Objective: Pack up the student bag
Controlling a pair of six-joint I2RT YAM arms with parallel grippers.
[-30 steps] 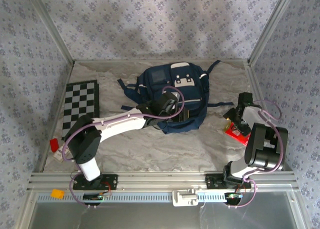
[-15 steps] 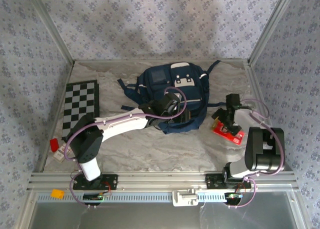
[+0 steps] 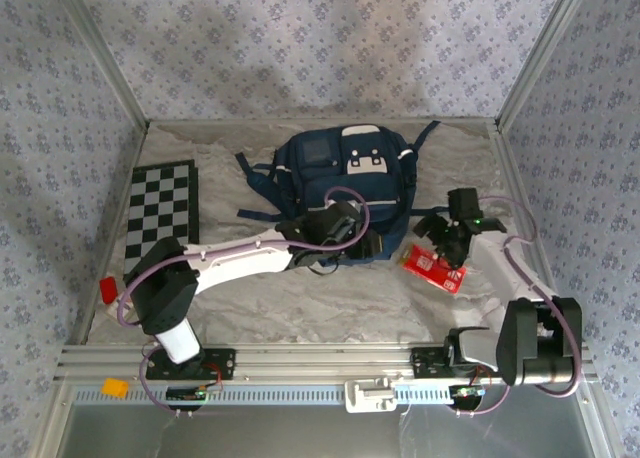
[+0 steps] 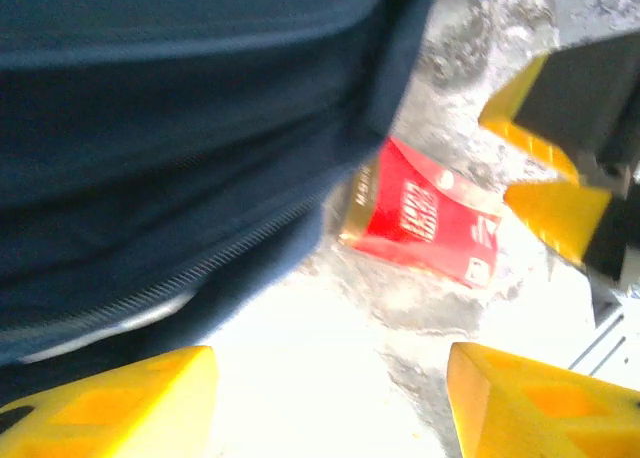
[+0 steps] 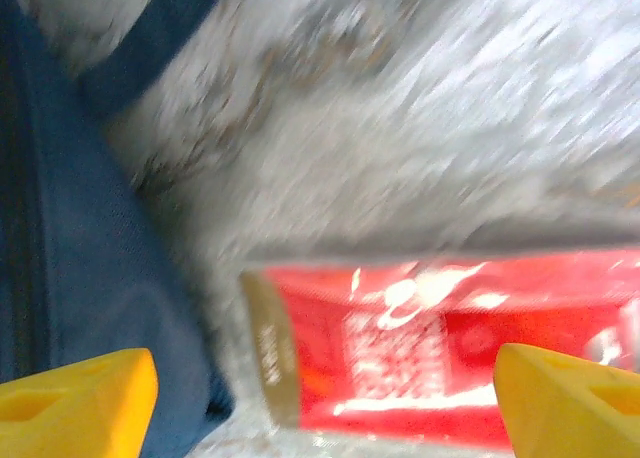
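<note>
The student bag (image 3: 345, 183), navy with a white-flapped pocket, lies at the table's middle back. My left gripper (image 3: 366, 246) sits at its near right edge, open with nothing between the fingers. In the left wrist view (image 4: 325, 408) the bag's fabric and zip (image 4: 150, 178) fill the upper left. A flat red book (image 3: 433, 267) lies just right of the bag. My right gripper (image 3: 443, 240) is over it, open. In the right wrist view (image 5: 322, 403) the red book (image 5: 430, 348) lies between and beyond the yellow fingertips (image 5: 75, 398), with the bag (image 5: 70, 238) to the left.
A black-and-white chessboard (image 3: 160, 216) lies at the left. A small red object (image 3: 107, 288) sits near the front left corner. Bag straps (image 3: 430, 208) trail toward the right gripper. Patterned walls (image 3: 560, 68) close in three sides.
My right gripper has swung left toward the bag, and the red book has slid left with it. My left gripper has shifted slightly toward the bag's near right edge.
</note>
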